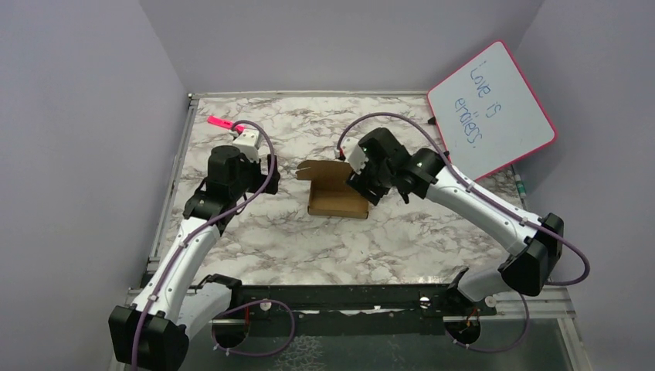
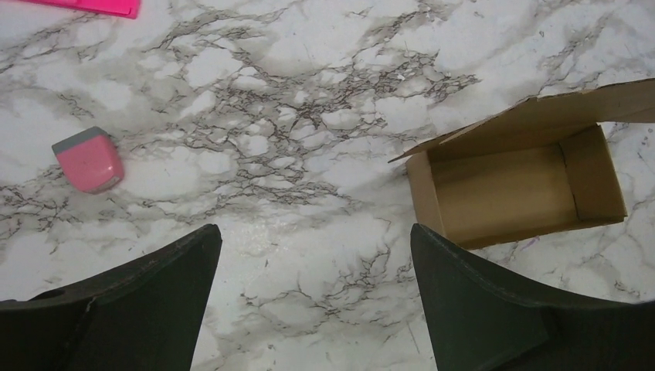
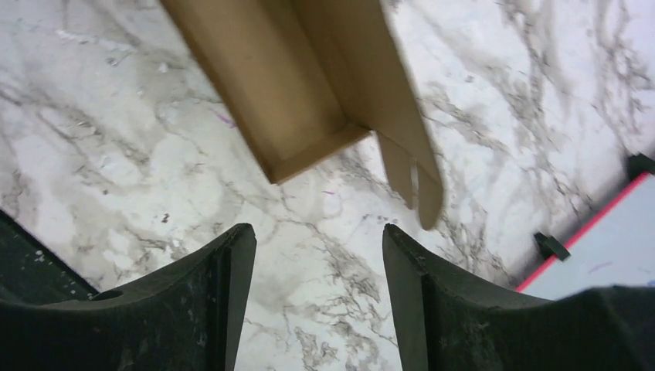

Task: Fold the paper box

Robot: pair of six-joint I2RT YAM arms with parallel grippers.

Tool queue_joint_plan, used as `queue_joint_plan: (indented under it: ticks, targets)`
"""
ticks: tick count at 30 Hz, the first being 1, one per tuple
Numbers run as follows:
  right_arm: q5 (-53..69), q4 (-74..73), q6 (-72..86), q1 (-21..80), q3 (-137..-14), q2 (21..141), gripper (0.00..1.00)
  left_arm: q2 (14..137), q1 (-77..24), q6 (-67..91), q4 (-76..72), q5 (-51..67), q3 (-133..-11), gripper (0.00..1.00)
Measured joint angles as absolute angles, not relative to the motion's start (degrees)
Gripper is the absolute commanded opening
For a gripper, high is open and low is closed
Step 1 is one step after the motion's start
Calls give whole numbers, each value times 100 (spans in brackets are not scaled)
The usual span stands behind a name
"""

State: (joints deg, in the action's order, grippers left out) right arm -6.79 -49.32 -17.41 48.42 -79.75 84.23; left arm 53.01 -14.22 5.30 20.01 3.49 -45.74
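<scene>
Paper box [image 1: 337,202]: open-topped, awaiting closure, just ahead of your right gripper [image 3: 317,236], jaws apart, seemingly not touching it; left gripper [image 2: 314,232] spread empty, aside for room.

The top view looks down from above and behind both arms, far enough to take in the whole marble table [image 1: 386,239], with the arm bases along the bottom of the frame. The left wrist view looks steeply down at the tabletop from close by. The left gripper [image 2: 314,230] fills its lower corners and the paper box [image 2: 502,193] sits at the right edge. The right wrist view is nearer still, looking past the right gripper [image 3: 318,230]. The box is at top centre and the whiteboard [image 3: 610,259] at lower right. All three views share the box and the marble around it.
</scene>
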Motion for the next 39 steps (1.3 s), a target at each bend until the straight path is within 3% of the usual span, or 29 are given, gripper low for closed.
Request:
queue_joint_plan:
  ticks: [13, 27, 39]
  targets:
    - [-585, -4434, -2071, 3621, -7529, 8176, 64, 6351, -1428, -593, 1975, 1243, -5743, 84]
    - [152, -3745, -2547, 3293, -7332, 8705, 46, 7404, -2027, -1909, 2036, 2027, -6086, 79]
    - [729, -3559, -2720, 2989, -7275, 8873, 37, 8088, -2027, -2906, 2112, 2552, -6386, 62]
